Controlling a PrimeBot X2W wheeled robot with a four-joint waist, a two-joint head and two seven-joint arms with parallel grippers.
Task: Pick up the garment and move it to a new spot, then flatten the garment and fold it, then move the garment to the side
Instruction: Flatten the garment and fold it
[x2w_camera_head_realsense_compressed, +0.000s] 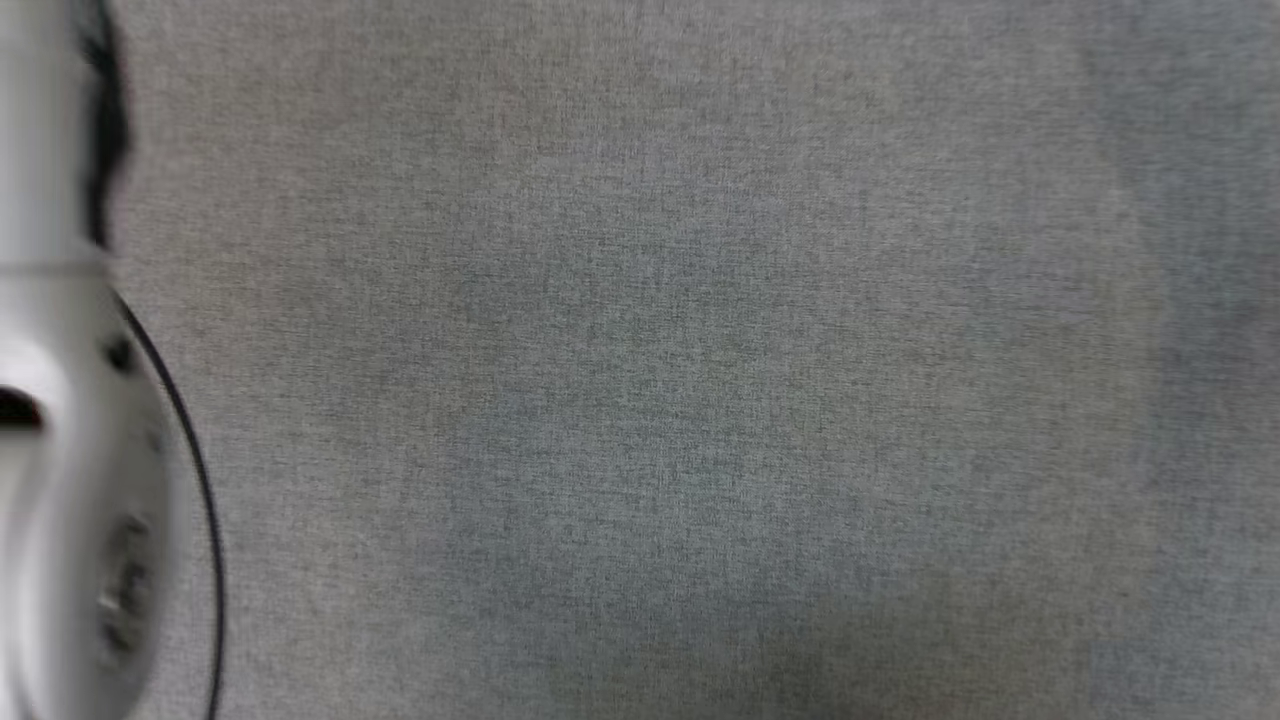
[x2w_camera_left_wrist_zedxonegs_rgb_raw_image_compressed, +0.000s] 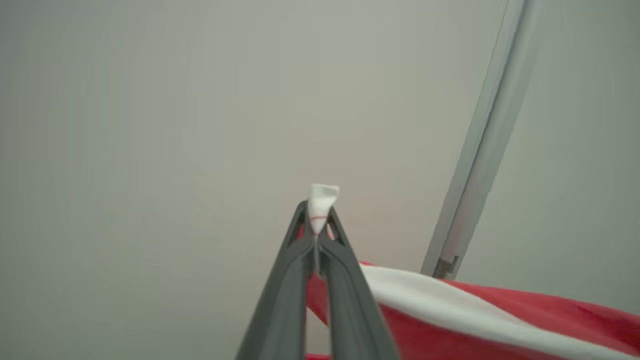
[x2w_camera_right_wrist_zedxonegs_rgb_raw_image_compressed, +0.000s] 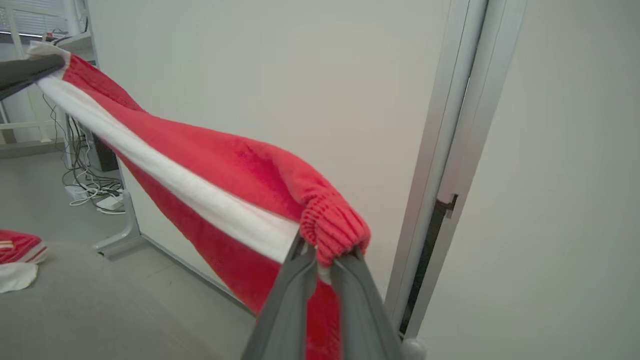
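While the left end effector (x2w_camera_left_wrist_zedxonegs_rgb_raw_image_compressed: 317, 210) is pinched fully closed on a small white tip of the garment (x2w_camera_left_wrist_zedxonegs_rgb_raw_image_compressed: 450, 310), the right end effector (x2w_camera_right_wrist_zedxonegs_rgb_raw_image_compressed: 327, 252) is clamped nearly closed on its red ribbed cuff (x2w_camera_right_wrist_zedxonegs_rgb_raw_image_compressed: 335, 225). Seen from the right wrist, the garment, red fleece with a white band, hangs stretched in the air from the lower middle of the frame up to the upper left corner, where the left end effector's fingers grip its far end. Behind it stand a pale partition panel (x2w_camera_right_wrist_zedxonegs_rgb_raw_image_compressed: 300, 75) and an aluminium post (x2w_camera_right_wrist_zedxonegs_rgb_raw_image_compressed: 450, 125). Cables (x2w_camera_right_wrist_zedxonegs_rgb_raw_image_compressed: 85, 185) lie on the floor at the left. At the lower left edge a red-and-white cloth (x2w_camera_right_wrist_zedxonegs_rgb_raw_image_compressed: 17, 247) rests on the gray bench (x2w_camera_right_wrist_zedxonegs_rgb_raw_image_compressed: 100, 310). In the head view a blurred pale forearm (x2w_camera_head_realsense_compressed: 60, 400) runs down the left edge, over the gray woven bench surface.
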